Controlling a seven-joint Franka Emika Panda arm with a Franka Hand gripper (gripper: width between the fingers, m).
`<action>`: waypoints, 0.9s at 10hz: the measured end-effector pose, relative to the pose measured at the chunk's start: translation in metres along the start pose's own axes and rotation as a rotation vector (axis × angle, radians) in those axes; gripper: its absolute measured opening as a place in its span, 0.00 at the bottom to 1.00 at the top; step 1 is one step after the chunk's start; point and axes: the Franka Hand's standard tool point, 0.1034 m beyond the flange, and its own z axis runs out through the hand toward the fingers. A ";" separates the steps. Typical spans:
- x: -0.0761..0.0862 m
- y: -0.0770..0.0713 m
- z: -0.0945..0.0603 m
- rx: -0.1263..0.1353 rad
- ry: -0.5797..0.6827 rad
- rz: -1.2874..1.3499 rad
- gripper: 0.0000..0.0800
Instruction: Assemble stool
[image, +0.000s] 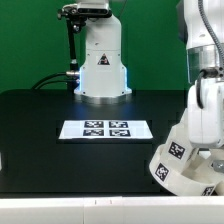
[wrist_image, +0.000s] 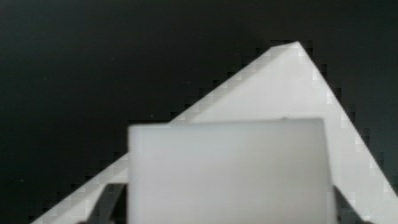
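Hovering at worktop's near right corner (exterior view), gripper (wrist_image: 228, 205) presses over stool (image: 182, 158), seat and tagged legs clustered there; white block (wrist_image: 231, 165) fills jaw gap, apparently clamped for fitting.

No readable text; only marker tags on the marker board (image: 106, 128) and stool.

The round white plastic stool seat (image: 180, 160) bears black-and-white square tags, as does the thin flat white marker board (image: 106, 129) on the black table (image: 40, 120)
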 end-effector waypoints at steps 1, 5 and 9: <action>0.000 0.000 0.000 0.000 0.000 -0.045 0.41; 0.000 0.000 0.000 0.000 0.002 -0.053 0.79; -0.013 -0.009 -0.055 0.019 -0.075 -0.169 0.81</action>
